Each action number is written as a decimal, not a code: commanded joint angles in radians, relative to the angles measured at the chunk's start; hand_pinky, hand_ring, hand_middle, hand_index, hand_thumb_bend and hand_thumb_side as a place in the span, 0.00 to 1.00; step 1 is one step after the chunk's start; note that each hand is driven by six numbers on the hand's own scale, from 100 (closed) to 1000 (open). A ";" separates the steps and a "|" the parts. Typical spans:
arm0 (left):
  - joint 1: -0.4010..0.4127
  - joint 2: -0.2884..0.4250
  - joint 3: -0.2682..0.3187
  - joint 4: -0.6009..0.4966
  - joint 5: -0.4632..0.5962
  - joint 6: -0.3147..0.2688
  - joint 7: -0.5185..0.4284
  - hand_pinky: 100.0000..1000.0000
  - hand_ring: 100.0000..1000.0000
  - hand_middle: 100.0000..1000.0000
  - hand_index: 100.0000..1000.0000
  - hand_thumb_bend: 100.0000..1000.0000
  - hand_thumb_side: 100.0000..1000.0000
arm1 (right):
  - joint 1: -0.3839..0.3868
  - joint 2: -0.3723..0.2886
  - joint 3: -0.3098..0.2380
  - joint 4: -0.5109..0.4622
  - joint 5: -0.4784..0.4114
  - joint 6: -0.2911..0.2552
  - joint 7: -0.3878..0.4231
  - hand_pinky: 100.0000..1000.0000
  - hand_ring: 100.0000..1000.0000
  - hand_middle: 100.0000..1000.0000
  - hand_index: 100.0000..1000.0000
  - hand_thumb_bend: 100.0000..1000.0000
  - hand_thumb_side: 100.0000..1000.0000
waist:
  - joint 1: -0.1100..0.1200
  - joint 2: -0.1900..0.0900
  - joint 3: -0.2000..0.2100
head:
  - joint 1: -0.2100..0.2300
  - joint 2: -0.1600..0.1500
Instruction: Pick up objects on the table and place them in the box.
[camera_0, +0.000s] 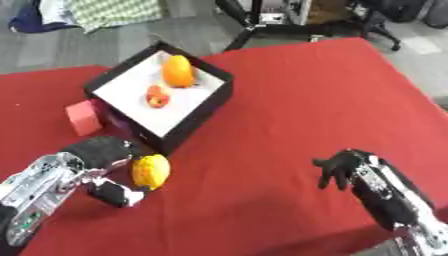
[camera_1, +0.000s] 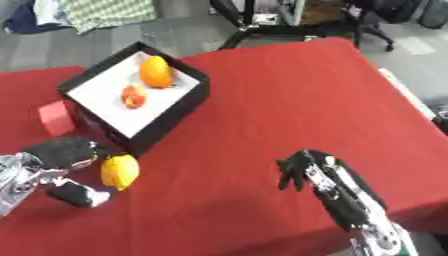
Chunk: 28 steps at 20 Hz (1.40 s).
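Observation:
A black box (camera_0: 203, 107) with a white floor stands at the back left of the red table; an orange fruit (camera_0: 178, 71) and a small red-orange fruit (camera_0: 157, 96) lie inside it. A yellow fruit (camera_0: 150, 171) sits just in front of the box's near corner, with my left hand's fingers and thumb around it. My right hand (camera_0: 346, 167) hovers over the table at the lower right, fingers curled down, holding nothing.
A pink block (camera_0: 82, 118) stands against the box's left wall, with a purple thing (camera_0: 118, 122) beside it. The red table (camera_0: 306, 95) spreads wide to the right of the box. Chairs and stands crowd the floor beyond the far edge.

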 joint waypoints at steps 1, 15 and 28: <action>-0.020 0.005 0.010 0.006 -0.025 0.005 0.043 0.70 0.46 0.40 0.60 0.02 0.22 | -0.003 -0.012 -0.004 -0.023 0.004 -0.001 -0.001 0.88 0.41 0.18 0.52 0.00 0.67 | 0.010 0.003 0.004 | -0.008 -0.002; -0.148 0.140 0.159 -0.261 0.158 0.214 0.082 0.69 0.46 0.42 0.64 0.00 0.15 | 0.002 -0.015 -0.002 -0.022 0.004 -0.003 -0.001 0.88 0.41 0.18 0.52 0.00 0.66 | 0.010 -0.008 0.005 | -0.008 -0.002; -0.369 -0.112 0.068 0.039 0.004 0.371 0.035 0.72 0.55 0.54 0.74 0.00 0.36 | -0.007 -0.010 0.010 -0.020 -0.010 0.002 0.011 0.88 0.41 0.18 0.52 0.00 0.66 | 0.000 -0.008 -0.023 | 0.016 -0.002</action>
